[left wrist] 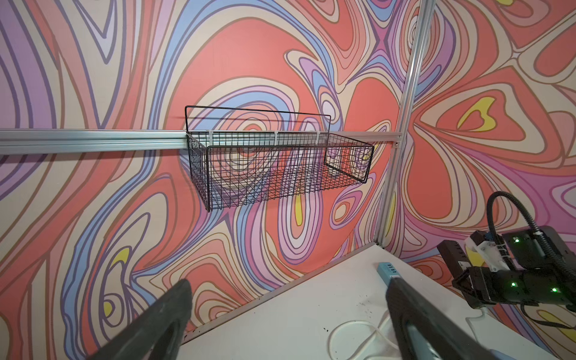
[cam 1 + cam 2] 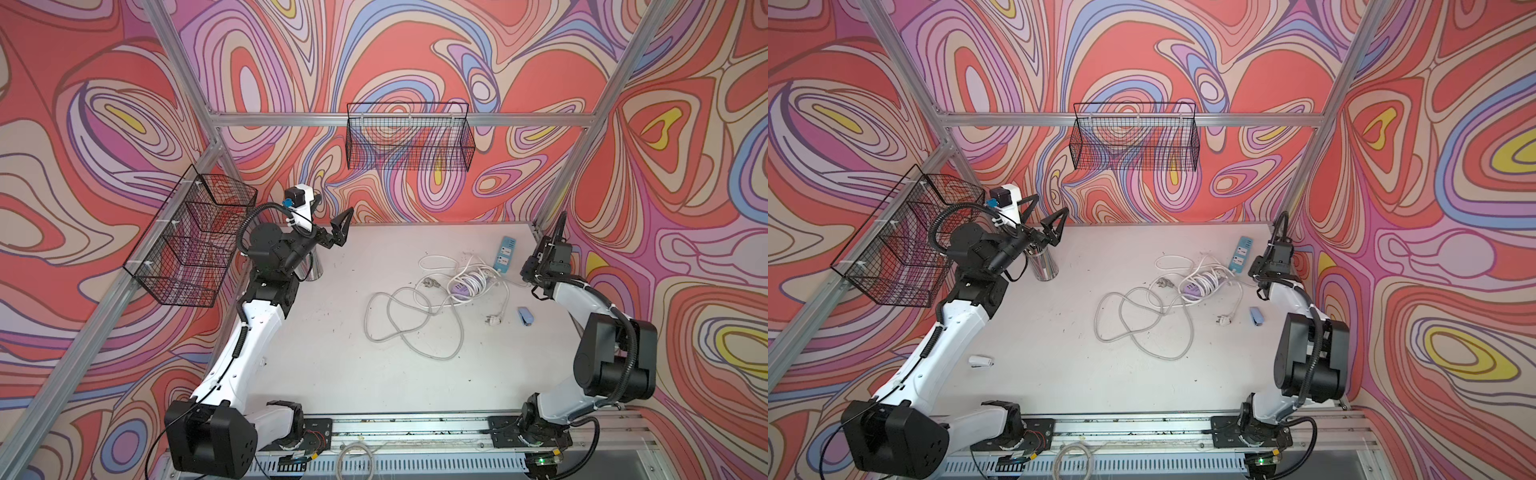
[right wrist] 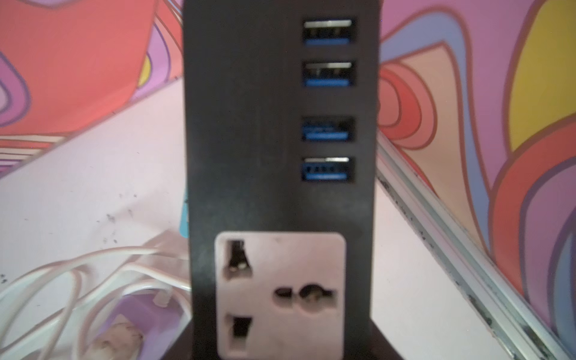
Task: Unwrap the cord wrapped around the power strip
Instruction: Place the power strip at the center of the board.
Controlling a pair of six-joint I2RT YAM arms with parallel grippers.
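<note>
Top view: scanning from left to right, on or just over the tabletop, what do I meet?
A white stapler → metal cup → loose grey cord loops → purple power strip wound with white cord → blue power strip → right gripper, holding a black power strip.

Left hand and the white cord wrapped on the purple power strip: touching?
Apart. Both top views show the left hand open by the metal cup, with bare table between it and the white cord coiled on the purple power strip.
</note>
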